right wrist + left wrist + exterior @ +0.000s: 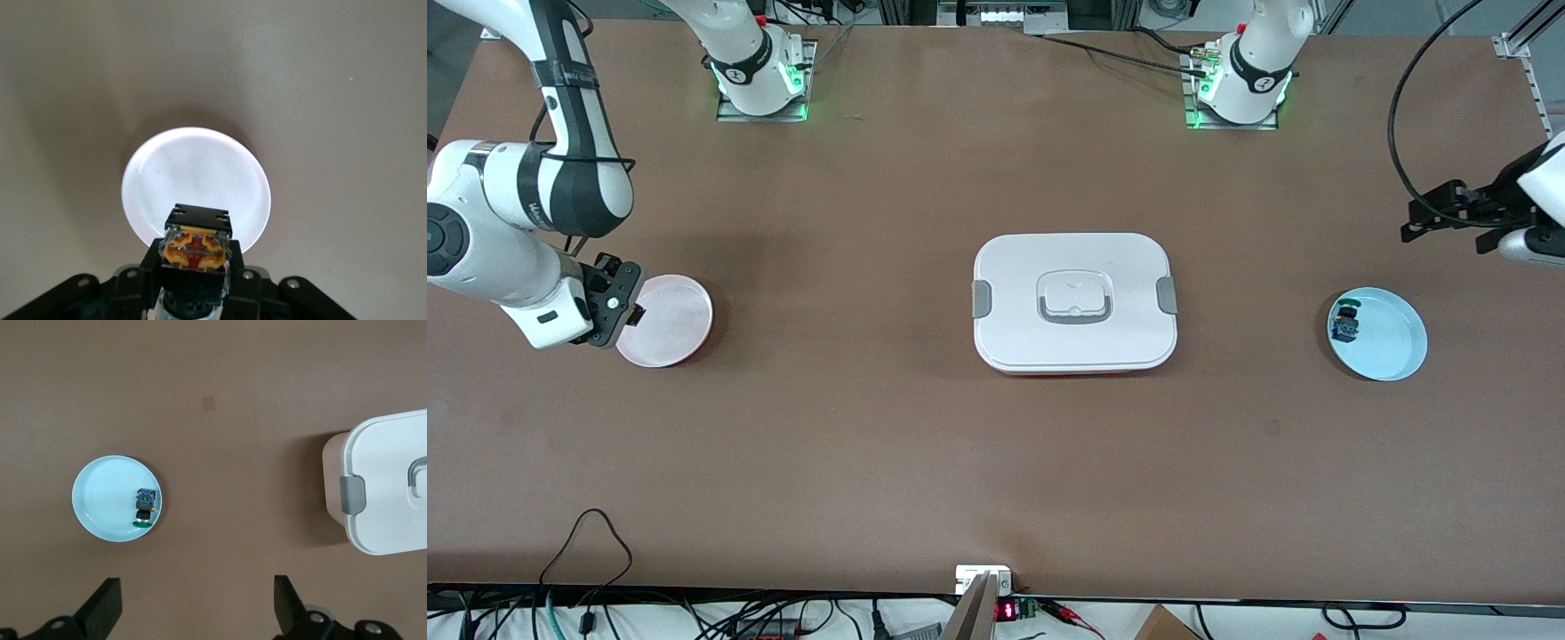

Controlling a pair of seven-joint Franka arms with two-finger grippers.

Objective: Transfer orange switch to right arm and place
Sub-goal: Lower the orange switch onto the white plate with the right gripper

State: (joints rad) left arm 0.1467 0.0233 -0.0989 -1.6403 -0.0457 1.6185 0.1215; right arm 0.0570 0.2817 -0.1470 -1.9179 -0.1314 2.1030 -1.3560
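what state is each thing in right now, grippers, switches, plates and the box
right gripper: shut on the orange switch, over the pink plate
left gripper: open, empty, up near the blue plate
green switch: lying in the blue plate
pink plate: nothing on it yet
white box: lid on, mid table

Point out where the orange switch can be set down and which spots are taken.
The pink plate under the right gripper, shut on the orange switch, is bare. So is the table between it and the white lidded box. The blue plate already holds the green-headed switch, with the open left gripper waiting near it.
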